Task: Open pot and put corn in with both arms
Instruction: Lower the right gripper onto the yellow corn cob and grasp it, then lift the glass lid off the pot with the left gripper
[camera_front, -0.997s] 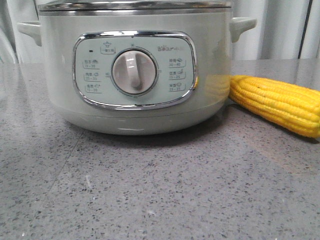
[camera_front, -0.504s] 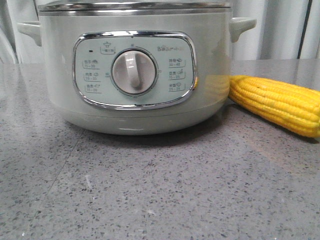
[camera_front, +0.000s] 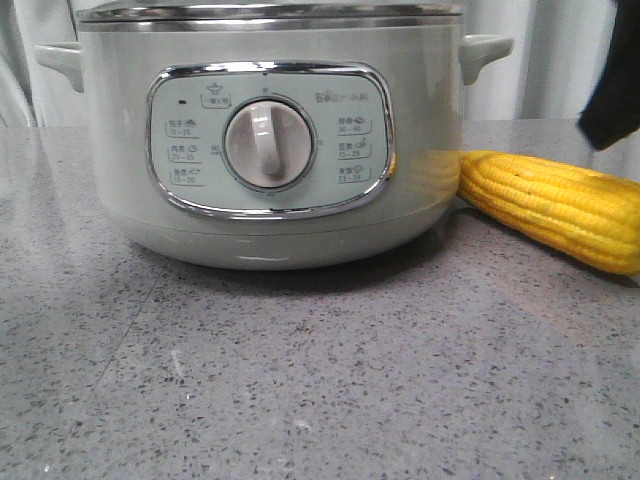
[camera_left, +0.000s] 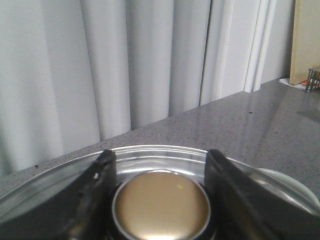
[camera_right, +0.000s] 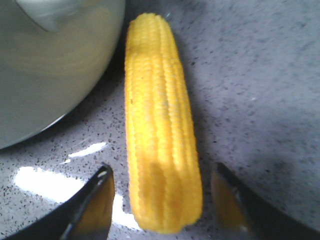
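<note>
The corn (camera_right: 160, 125), stiff, light and ribbed, lies on the table (camera_front: 300, 380) just right of the pot (camera_front: 270, 140); grasp the near end, where the spread right gripper (camera_right: 162, 210) straddles it, while the left gripper (camera_left: 161, 200) brackets the lid knob (camera_left: 161, 204), contact unclear.

pot (camera_front: 270, 140) top cropped; corn (camera_front: 555, 208) far end cut off

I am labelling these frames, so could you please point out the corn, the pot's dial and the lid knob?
corn (camera_right: 160, 135): right wrist view, middle of the cob.
dial (camera_front: 268, 144): front view, centre of the white knob.
lid knob (camera_left: 161, 204): left wrist view, its bronze top face.
</note>
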